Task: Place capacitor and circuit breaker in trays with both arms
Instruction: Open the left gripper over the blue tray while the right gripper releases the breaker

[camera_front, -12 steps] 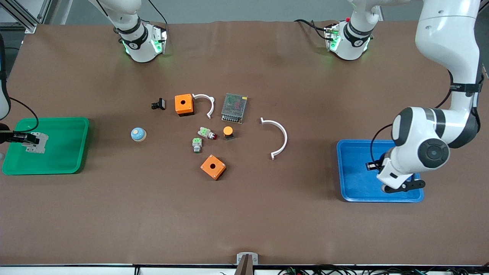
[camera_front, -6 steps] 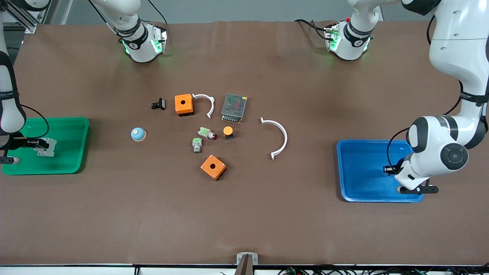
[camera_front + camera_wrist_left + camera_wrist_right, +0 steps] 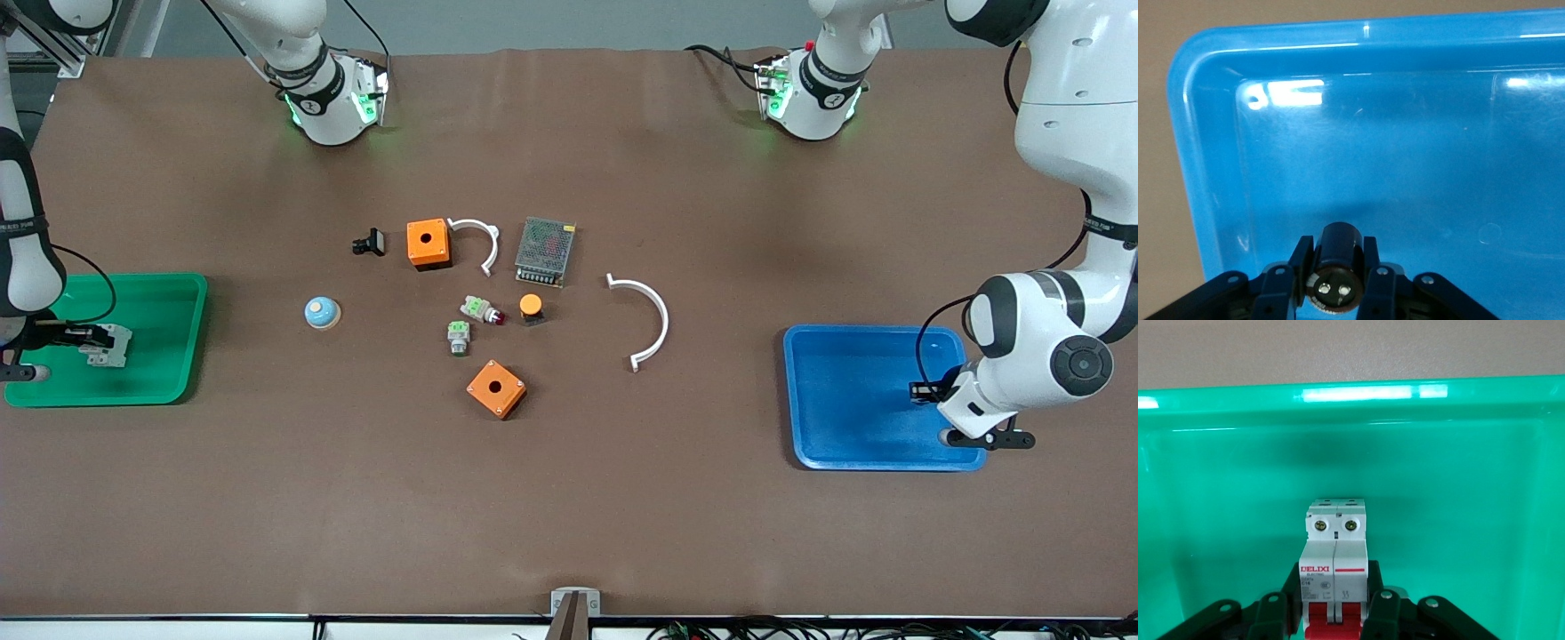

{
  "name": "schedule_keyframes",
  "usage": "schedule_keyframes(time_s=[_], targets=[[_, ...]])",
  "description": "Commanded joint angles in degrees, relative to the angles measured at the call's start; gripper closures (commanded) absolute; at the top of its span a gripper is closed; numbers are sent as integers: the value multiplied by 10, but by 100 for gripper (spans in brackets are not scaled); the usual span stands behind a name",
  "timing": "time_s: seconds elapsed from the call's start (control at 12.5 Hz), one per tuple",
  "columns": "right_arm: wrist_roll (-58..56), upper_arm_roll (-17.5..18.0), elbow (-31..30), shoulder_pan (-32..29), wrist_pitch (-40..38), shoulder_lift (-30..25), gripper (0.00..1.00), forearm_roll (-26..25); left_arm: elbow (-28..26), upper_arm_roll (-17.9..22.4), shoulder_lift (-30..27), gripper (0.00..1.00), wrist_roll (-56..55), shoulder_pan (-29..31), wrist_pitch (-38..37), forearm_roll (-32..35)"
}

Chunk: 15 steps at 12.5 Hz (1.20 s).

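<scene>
My left gripper point(image 3: 925, 389) is shut on the capacitor point(image 3: 1336, 263), a small black cylinder, and holds it low over the blue tray point(image 3: 836, 427) at the left arm's end of the table; the tray floor fills the left wrist view point(image 3: 1405, 153). My right gripper point(image 3: 76, 336) is shut on the circuit breaker point(image 3: 108, 346), a white-grey block with red levers point(image 3: 1335, 563), and holds it low in the green tray point(image 3: 169, 347) at the right arm's end; the green tray also shows in the right wrist view point(image 3: 1438, 487).
Mid-table lie two orange boxes point(image 3: 428, 243) point(image 3: 496, 388), a black clip part point(image 3: 369, 242), a metal mesh box point(image 3: 545, 251), two white arcs point(image 3: 647, 320) point(image 3: 480, 242), an orange-capped button point(image 3: 531, 308), two green-topped parts point(image 3: 459, 337) and a blue dome point(image 3: 321, 312).
The left gripper moved with the capacitor toward the blue tray's outer edge. The right gripper with the circuit breaker settled lower in the green tray and has stayed put since half a second ago.
</scene>
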Motion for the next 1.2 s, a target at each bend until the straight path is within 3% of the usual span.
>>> schedule_keyframes(time_s=[0.0, 0.08, 0.32, 0.56, 0.72, 1.12], targets=[[-4, 12, -1, -13, 4, 1, 43, -11, -1, -4, -5, 0, 6, 2, 1, 3], [-3, 12, 0, -12, 2, 0, 0, -11, 0, -5, -14, 0, 7, 1, -4, 3], [-1, 13, 6, -5, -45, -48, 0, -11, 16, -38, -75, 0, -1, -2, -73, 2], [10, 16, 12, 16, -151, -145, 0, -3, 99, -76, -127, 0, -6, -3, -204, -6], [67, 17, 11, 47, -225, -206, 0, -2, 144, -79, -156, 0, -27, 0, -290, -39], [176, 17, -4, 138, -329, -303, 0, 27, 146, -79, -284, 0, -61, 1, -382, -82]])
